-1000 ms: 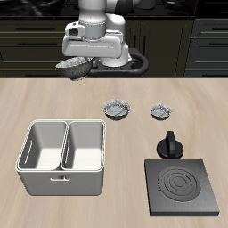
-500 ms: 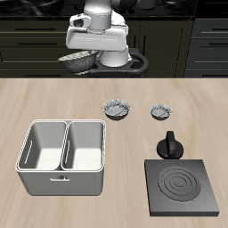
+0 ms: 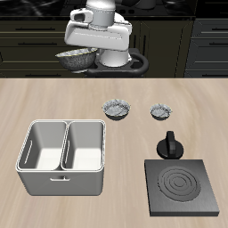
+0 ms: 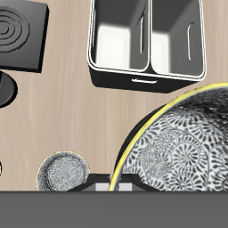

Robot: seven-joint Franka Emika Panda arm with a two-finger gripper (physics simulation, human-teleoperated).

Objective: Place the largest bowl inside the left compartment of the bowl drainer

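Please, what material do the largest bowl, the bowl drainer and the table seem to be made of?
The largest bowl looks like glazed ceramic: dark outside, with a speckled white-grey pattern inside. The bowl drainer seems to be matte light grey plastic, judging by its smooth walls and rounded corners; painted metal is also possible. The table shows pale wood grain, either wood or laminate.

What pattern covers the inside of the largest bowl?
A speckled white-and-grey floral pattern on the largest bowl, clearest in the wrist view.
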